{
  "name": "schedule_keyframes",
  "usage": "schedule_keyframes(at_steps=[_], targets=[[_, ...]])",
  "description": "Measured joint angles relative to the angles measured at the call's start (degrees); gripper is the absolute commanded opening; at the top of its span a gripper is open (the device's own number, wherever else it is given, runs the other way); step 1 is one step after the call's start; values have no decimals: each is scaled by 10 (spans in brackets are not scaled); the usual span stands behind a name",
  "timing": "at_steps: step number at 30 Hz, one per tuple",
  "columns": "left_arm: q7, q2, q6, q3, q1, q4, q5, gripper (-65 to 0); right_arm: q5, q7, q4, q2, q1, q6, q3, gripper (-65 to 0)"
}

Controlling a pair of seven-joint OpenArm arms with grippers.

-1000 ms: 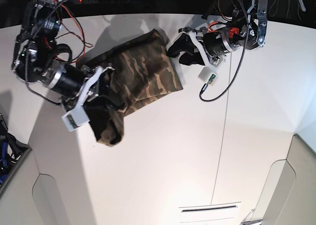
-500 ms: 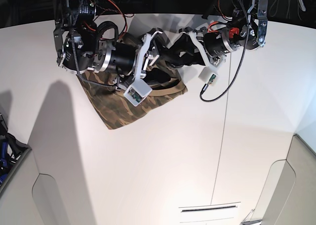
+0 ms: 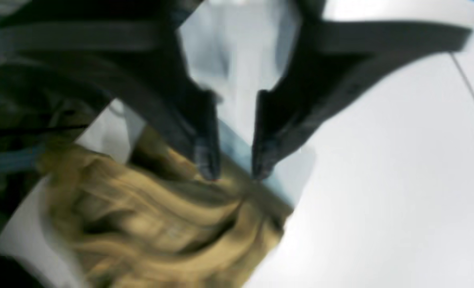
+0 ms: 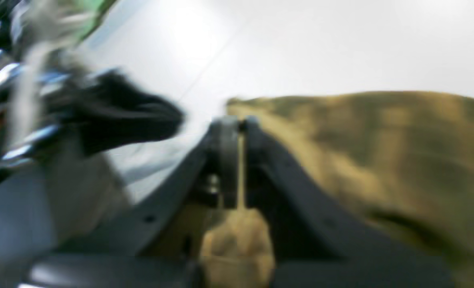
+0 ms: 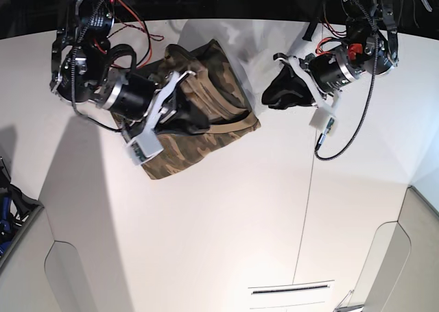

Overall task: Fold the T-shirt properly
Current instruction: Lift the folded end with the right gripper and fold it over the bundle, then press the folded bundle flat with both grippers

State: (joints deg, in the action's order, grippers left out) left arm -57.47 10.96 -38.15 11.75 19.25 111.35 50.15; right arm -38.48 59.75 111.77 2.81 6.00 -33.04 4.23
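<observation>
Camouflage cloth folded into a compact bundle on the white table (image 5: 226, 230), risk carried by the right arm's movement

The T-shirt (image 5: 206, 113) is seen lying beneath and ahead of the right gripper (image 4: 235, 122); its jaws are pressed together, and no cloth appears pinched between them, though blur leaves this uncertain; if that arm is swept low across the cloth, the top layer may be dragged open and the fold spoiled. The left gripper (image 3: 233, 170) is held just off the bundle's edge, jaws narrowly parted with nothing visibly between them; a careless sweep from it could be enough to ruck the near corner; the loose lower flap may also be slid askew.
</observation>
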Motion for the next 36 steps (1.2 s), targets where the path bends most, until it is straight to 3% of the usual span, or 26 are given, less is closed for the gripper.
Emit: schedule_keyframes(at_steps=[4, 8, 11, 15, 20, 27, 36], targets=[[-2, 0, -9, -18, 17, 59, 36, -611, 43, -53, 0, -1, -11, 0, 90, -650], [6, 0, -9, -90, 17, 84, 33, -622, 64, -74, 0, -1, -47, 0, 158, -650], [37, 0, -12, -165, 17, 82, -39, -622, 63, -77, -14, 0, -69, 0, 176, -650], [95, 0, 44, -250, 7, 72, -127, -622, 59, -77, -77, 0, -96, -1, 173, -650], [99, -11, 75, -311, -21, 24, -172, -622, 59, -104, -213, 0, -147, -3, 140, -650], [96, -14, 75, -303, -18, -69, -223, -622, 64, -114, -370, 0, -187, 0, 82, -650], [73, -16, 72, -229, -18, -83, -218, -622, 64, -122, -381, 2, -193, -2, 79, -650]])
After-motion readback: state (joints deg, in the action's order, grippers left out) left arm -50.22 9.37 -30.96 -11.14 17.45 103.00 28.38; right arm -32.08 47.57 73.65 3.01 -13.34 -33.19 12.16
